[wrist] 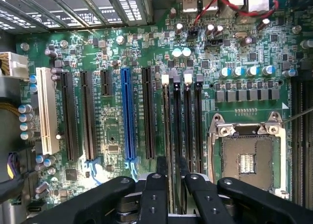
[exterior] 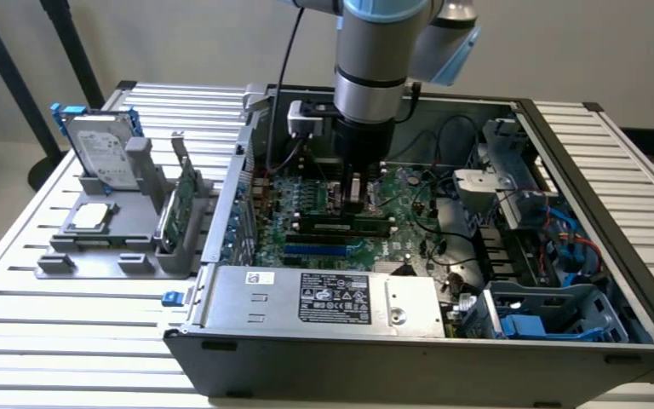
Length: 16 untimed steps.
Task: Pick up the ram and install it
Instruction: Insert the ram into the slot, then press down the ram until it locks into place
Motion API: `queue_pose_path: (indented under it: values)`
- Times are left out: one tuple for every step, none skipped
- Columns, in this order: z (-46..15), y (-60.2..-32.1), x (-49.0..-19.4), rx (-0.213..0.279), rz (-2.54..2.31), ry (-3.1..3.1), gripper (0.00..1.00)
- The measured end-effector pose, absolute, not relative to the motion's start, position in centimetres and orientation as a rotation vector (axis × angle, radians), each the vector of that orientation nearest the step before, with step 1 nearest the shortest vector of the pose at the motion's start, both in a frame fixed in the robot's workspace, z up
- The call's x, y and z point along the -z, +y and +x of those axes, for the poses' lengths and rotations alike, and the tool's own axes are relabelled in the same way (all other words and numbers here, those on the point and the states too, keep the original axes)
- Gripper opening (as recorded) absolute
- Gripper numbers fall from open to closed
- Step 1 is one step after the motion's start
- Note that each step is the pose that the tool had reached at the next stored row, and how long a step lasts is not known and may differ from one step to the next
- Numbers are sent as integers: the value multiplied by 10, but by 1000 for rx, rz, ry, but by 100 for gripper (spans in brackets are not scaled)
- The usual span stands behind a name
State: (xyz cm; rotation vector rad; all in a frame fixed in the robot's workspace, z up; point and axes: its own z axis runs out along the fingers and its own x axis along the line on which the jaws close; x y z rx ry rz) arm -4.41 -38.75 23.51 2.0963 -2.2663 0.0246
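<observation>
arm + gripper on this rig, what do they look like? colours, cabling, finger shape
The arm is silver-grey tube with light-blue joint caps and a black band; a black cable runs alongside it. Below sits a black cylindrical wrist section with a small white-and-black box on its side. The gripper is matte black, with linkage bars pinned by silver screws and two narrow, flat fingers.

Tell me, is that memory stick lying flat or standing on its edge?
On its edge. In the wrist view the ram runs as a thin strip along the motherboard's slots, between the gripper fingers.

Green motherboard (wrist: 112,131), blue slot (wrist: 127,116), white slot (wrist: 47,111), black hand (wrist: 171,177)
</observation>
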Motion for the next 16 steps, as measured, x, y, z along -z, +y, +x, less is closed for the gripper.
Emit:
queue_pose_path:
  values:
    - [-44, -388, -237, -23, 2097, -2267, 22]
    - [-44, -388, -239, -21, 2098, -2268, 22]
    - [-44, -388, -240, -19, 2099, -2268, 22]
    - [-44, -388, -240, -19, 2099, -2269, 22]
    - [-44, -388, -240, -19, 2099, -2269, 20]
    - [-44, -388, -240, -19, 2099, -2269, 13]
    - [-44, -388, -240, -19, 2099, -2269, 13]
    - [-44, -388, -240, -19, 2099, -2269, 11]
    - [-44, -388, -240, -19, 2099, -2269, 11]
    - [-44, -388, -240, -19, 2099, -2269, 11]
    - [-44, -388, -240, -19, 2099, -2269, 11]
    - [-44, -388, -240, -18, 2099, -2269, 11]
    - [-44, -388, -240, -17, 2100, -2269, 11]
    - [-44, -388, -240, -17, 2100, -2269, 11]
    - [-44, -388, -240, -17, 2100, -2269, 11]
    - [-44, -388, -240, -18, 2100, -2270, 11]
